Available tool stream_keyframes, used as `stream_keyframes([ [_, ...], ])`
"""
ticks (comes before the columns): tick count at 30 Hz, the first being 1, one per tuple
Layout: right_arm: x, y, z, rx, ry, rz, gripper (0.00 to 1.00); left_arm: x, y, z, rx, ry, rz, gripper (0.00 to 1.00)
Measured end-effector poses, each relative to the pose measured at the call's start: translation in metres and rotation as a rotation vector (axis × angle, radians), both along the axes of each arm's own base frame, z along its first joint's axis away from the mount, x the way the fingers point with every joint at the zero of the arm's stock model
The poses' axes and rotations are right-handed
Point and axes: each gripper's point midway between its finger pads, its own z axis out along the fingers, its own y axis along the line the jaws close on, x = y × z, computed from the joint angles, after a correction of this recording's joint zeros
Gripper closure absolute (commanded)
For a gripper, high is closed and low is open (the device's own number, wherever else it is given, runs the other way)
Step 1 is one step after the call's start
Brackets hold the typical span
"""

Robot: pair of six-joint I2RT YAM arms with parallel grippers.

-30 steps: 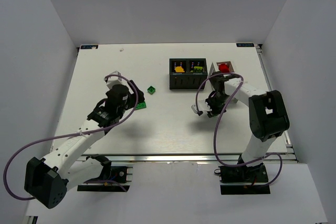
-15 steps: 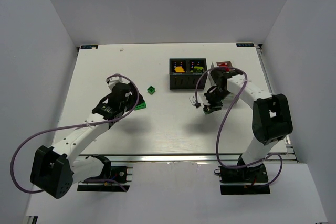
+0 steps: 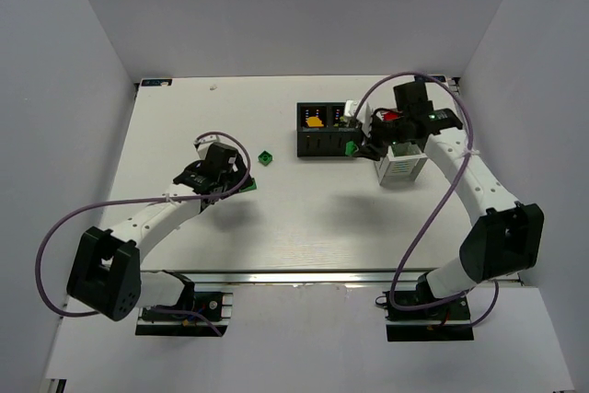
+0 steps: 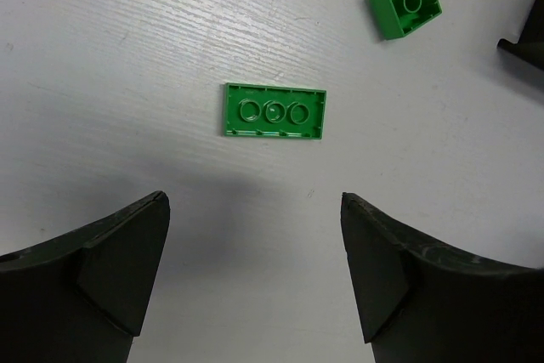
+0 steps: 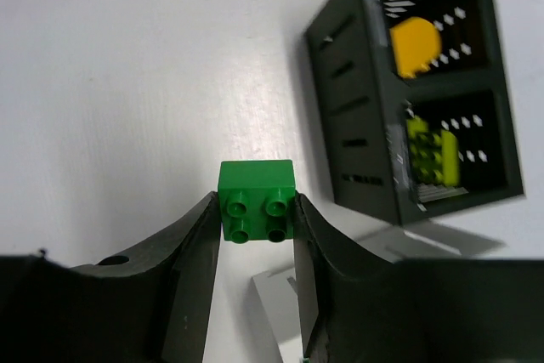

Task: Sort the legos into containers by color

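Right wrist, right pincer (image 5: 255,210) gripping green cube brick (image 5: 257,189); left wrist, left pincer (image 4: 253,210) spread wide, flat brick (image 4: 274,111) just ahead

Four-stud green brick (image 5: 257,201) pinched in right gripper (image 5: 257,214); black box (image 5: 340,99) holds orange piece (image 5: 415,45), lime brick (image 5: 430,157) in separate compartments — long green brick (image 4: 274,111), square green brick (image 4: 405,13) lie studs-down.

Bright, even light; soft shadows; black box (image 5: 340,99) slightly blurred close-up.
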Motion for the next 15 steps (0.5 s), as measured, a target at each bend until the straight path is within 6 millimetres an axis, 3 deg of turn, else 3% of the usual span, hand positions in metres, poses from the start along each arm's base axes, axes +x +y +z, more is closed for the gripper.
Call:
stream_keyframes([
  [4,0.024,-0.031,0.012,0.032,0.0,-0.17,0.98,0.002,-0.001,-0.001,0.001,0.012,0.009,0.07],
  [10,0.054,-0.102,0.01,0.018,0.013,-0.429,0.95,0.007,0.0,-0.008,-0.053,0.055,0.116,0.05],
  [15,0.059,-0.121,0.007,-0.017,0.006,-0.493,0.84,0.005,0.001,-0.024,-0.111,0.122,0.219,0.06],
])
